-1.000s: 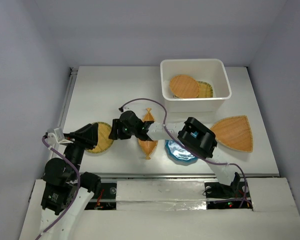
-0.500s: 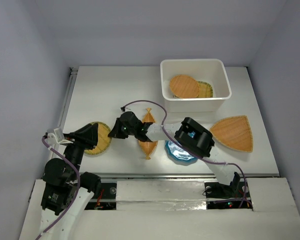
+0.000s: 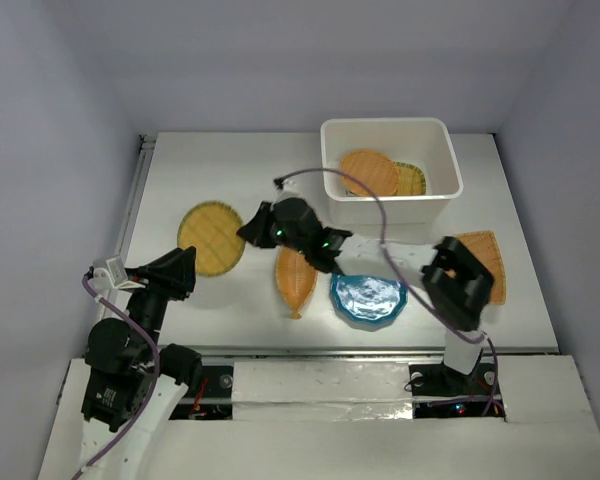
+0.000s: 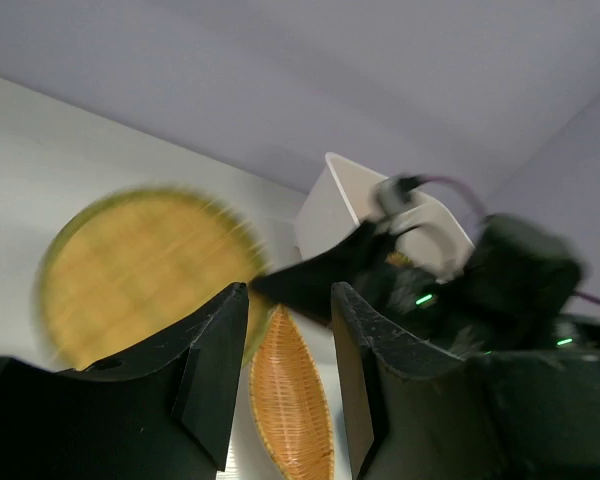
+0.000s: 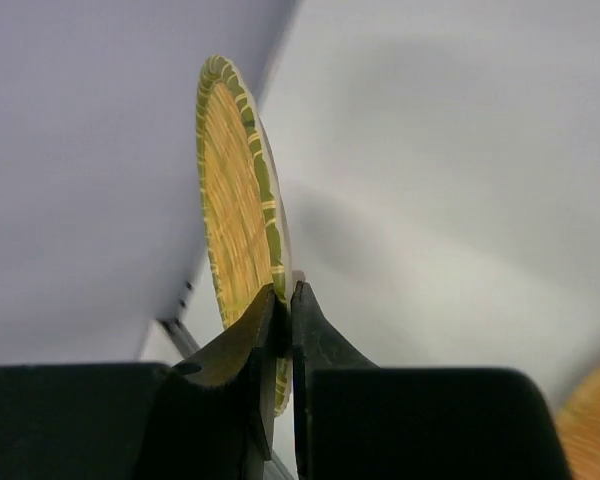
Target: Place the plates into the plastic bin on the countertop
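My right gripper is shut on the rim of a round yellow woven plate with a green edge, left of centre over the countertop. A leaf-shaped orange plate and a teal scalloped plate lie near the front. A fan-shaped plate is partly hidden behind the right arm. The white plastic bin holds an orange round plate and a yellow one. My left gripper is open and empty, just in front of the round plate.
The right arm stretches across the front of the table above the teal plate, its purple cable looping over the bin's near corner. A metal rail runs along the left edge. Grey walls close in the back and sides.
The right gripper shut on the round yellow plate's rim and carried it back, away from the left gripper. The right elbow swung to the right. The left arm stayed still.
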{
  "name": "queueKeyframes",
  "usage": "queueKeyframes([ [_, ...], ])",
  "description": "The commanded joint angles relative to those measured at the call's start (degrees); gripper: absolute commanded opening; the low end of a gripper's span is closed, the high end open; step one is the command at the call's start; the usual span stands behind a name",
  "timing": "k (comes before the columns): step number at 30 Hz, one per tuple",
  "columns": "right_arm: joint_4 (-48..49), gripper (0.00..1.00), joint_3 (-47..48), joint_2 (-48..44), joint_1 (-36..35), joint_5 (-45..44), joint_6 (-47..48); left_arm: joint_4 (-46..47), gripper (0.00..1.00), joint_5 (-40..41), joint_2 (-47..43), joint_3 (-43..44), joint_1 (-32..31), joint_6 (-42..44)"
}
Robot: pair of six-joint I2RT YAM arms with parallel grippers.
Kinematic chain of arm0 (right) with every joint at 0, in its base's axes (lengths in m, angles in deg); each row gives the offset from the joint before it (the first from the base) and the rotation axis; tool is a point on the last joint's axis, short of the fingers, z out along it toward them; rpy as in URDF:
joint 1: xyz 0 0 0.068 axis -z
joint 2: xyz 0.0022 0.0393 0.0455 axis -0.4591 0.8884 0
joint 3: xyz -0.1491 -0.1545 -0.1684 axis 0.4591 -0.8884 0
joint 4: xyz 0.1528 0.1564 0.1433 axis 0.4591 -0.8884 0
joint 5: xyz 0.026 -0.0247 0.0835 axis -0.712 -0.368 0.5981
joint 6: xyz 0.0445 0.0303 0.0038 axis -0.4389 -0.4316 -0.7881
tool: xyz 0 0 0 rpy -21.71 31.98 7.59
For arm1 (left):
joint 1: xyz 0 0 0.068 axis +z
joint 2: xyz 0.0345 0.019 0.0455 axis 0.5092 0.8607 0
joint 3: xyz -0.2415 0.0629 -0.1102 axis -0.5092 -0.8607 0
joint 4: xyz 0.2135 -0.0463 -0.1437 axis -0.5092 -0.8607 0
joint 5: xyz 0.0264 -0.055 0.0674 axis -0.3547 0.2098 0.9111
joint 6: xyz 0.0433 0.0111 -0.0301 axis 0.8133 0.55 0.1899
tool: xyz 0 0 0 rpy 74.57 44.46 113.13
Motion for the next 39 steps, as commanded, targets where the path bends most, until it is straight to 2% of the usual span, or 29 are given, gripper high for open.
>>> queueKeyframes([
  [1, 7.47, 0.00, -4.42, -15.81, 7.25, -5.64, 4.41, 2.30, 0.36, -0.73, -1.14, 1.08, 0.12, 0.00],
  [4, 8.18, 0.00, -10.49, -25.57, 14.72, -5.99, 5.29, 2.48, 0.38, -1.00, -1.31, 0.99, 0.12, 0.09],
  [8, 1.87, 0.00, -13.50, -33.32, 24.21, -8.10, 7.49, 2.57, 0.39, -1.26, -1.49, 0.90, 0.12, 0.09],
  [12, -3.15, 0.00, -15.26, -36.42, 32.91, -10.13, 10.12, 2.57, 0.40, -1.26, -1.66, 0.90, 0.12, 0.09],
  [16, -6.58, 0.00, -15.53, -33.10, 39.77, -9.16, 11.97, 2.83, 0.40, -1.61, -1.75, 0.73, 0.12, 0.17],
  [25, -9.05, 0.00, -12.63, -22.90, 45.14, -1.95, 13.47, 2.83, 0.41, -1.52, -1.75, 0.73, 0.12, 0.26],
  [26, -9.57, 0.02, -12.19, -21.58, 45.15, -1.69, 13.47, 2.83, 0.41, -1.52, -1.75, 0.64, 0.12, 0.26],
  [29, -9.41, 0.30, -12.62, -21.22, 45.68, -1.51, 13.12, 2.74, 0.43, -1.44, -1.84, 0.73, 0.12, 0.26],
  [30, -9.06, 0.48, -12.98, -21.65, 45.68, -2.29, 13.12, 2.83, 0.44, -1.44, -1.84, 0.73, 0.12, 0.26],
  [31, -8.88, 0.56, -13.33, -22.18, 45.68, -2.74, 13.03, 2.83, 0.44, -1.44, -1.93, 0.73, 0.12, 0.26],
  [34, -8.61, 0.72, -14.47, -25.95, 45.68, -4.32, 13.12, 2.83, 0.45, -1.52, -1.84, 0.64, 0.12, 0.26],
  [38, -5.46, 0.73, -17.89, -34.65, 45.68, -3.80, 13.29, 2.83, 0.45, -1.44, -2.02, 0.73, 0.12, 0.26],
  [39, -4.67, 0.56, -18.95, -36.49, 45.68, -0.92, 13.12, 2.83, 0.45, -1.52, -2.02, 0.73, 0.12, 0.26],
])
